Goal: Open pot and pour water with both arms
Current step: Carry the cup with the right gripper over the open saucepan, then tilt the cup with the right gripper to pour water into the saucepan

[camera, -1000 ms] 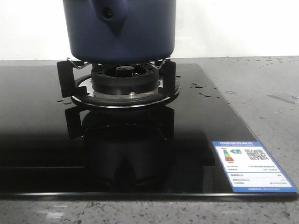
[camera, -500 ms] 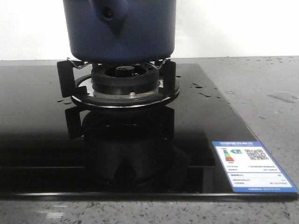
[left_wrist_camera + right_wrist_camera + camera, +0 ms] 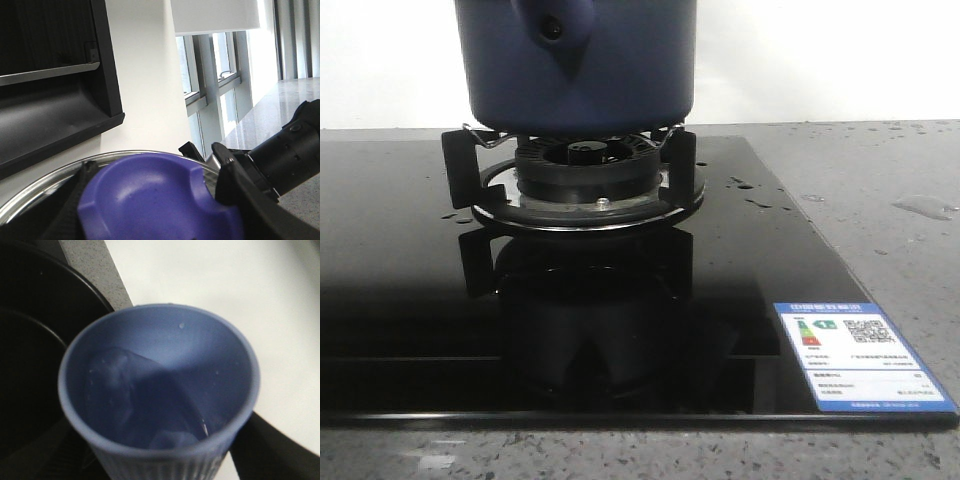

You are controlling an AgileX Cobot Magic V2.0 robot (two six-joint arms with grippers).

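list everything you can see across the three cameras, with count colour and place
pot: 1, dark navy blue, on the burner's supports
gas burner: 1, black with metal ring, on the cooktop
cooktop: 1, glossy black glass, set in the counter
energy label: 1, blue and white, cooktop's near right corner
water: drops and a thin puddle, clear, on the grey speckled counter
lid knob: 1, purple-blue, on a glass lid
cup: 1, pale blue ribbed, holding water, beside the pot's rim
left gripper: black, around the knob
right gripper: dark, holding the cup
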